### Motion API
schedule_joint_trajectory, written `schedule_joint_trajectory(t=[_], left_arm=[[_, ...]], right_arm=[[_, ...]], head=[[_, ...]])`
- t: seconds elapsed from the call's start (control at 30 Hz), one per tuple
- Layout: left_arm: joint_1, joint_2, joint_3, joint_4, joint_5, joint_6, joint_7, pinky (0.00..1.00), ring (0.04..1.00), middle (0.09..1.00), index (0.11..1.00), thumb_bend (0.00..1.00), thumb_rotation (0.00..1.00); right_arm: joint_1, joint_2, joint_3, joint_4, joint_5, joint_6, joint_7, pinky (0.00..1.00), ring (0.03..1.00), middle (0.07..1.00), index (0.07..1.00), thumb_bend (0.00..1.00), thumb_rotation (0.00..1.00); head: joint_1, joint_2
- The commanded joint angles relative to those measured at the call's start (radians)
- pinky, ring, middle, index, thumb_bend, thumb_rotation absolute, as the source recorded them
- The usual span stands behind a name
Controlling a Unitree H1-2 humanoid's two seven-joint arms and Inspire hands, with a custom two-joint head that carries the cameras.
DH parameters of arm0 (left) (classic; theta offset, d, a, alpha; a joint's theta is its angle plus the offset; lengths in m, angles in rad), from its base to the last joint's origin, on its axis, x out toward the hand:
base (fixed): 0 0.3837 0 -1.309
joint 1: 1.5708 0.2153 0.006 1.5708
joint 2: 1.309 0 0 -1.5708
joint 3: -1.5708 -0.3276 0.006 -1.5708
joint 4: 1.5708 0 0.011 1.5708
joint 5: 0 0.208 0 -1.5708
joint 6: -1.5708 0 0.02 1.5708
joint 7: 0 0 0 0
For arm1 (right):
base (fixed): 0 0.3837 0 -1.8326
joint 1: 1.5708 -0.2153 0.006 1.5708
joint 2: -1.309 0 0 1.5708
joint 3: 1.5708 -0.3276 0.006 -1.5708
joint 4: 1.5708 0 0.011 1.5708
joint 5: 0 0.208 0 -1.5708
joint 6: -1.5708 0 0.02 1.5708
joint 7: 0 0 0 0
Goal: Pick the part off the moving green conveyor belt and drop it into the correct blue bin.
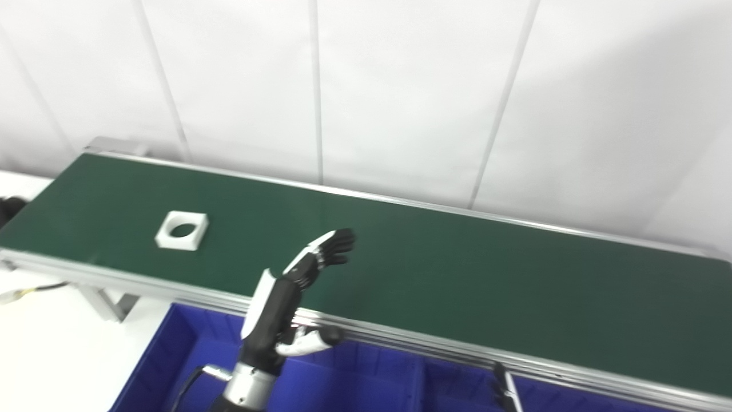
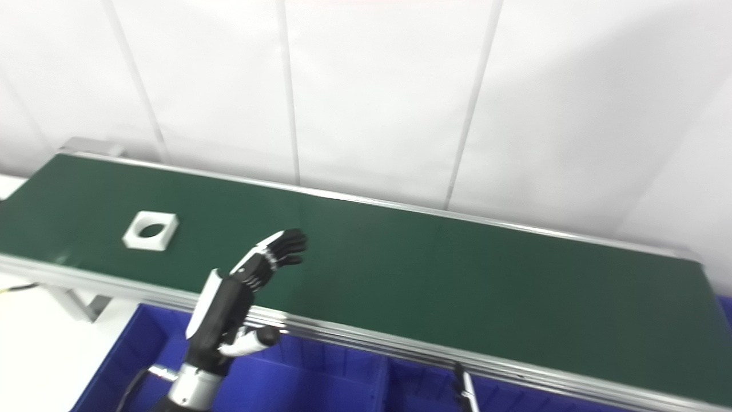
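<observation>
Conveyor belt [image 1: 457, 274]: a matt, dark green surface, smooth and without visible texture, is edged by rails [image 1: 400, 337] of brushed, silvery metal. Part [image 1: 182, 230]: a white, matt block, seemingly plastic, is seen with a round hole through it. Left hand [image 1: 289, 297]: black and white shells of lightly glossy plastic are joined to a polished metal wrist. Blue bin [image 1: 189, 343]: smooth, faintly shiny plastic is shown. Wall panels [image 1: 400, 86]: a white, matt finish is presented.
</observation>
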Motion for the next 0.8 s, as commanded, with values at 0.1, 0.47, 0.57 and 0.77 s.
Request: schedule_joint_trajectory(t=[0.1,0.47,0.57,0.77], left_arm=[[-0.045,-0.009,0.005,-0.023,0.059,-0.029,0.008,0.78,0.849,0.869,0.85,0.7,0.71],[-0.105,0.013,0.044,0.01,0.124,-0.028,0.015,0.86,0.882,0.901,0.877,0.66,0.75],[-0.114,0.015,0.067,0.008,0.146,-0.012,0.006,0.86,0.892,0.913,0.893,0.66,0.73],[-0.18,0.032,0.145,0.001,0.175,0.108,-0.011,0.91,0.924,0.932,0.903,0.7,0.61]], right_arm=[[-0.019,-0.018,0.008,-0.009,0.026,-0.052,-0.015,0.96,0.962,1.0,1.0,0.83,0.63],[-0.024,-0.02,-0.001,-0.009,0.062,-0.052,0.001,0.98,0.968,0.99,1.0,0.78,0.59],[-0.026,-0.023,-0.001,-0.005,0.066,-0.052,0.009,0.99,0.968,0.991,1.0,0.77,0.59],[-0.03,-0.018,-0.005,-0.002,0.06,-0.052,0.003,0.97,0.953,0.981,1.0,0.79,0.6]], head=[[0.02,-0.001],[0.028,-0.012],[0.021,-0.012],[-0.018,-0.007]])
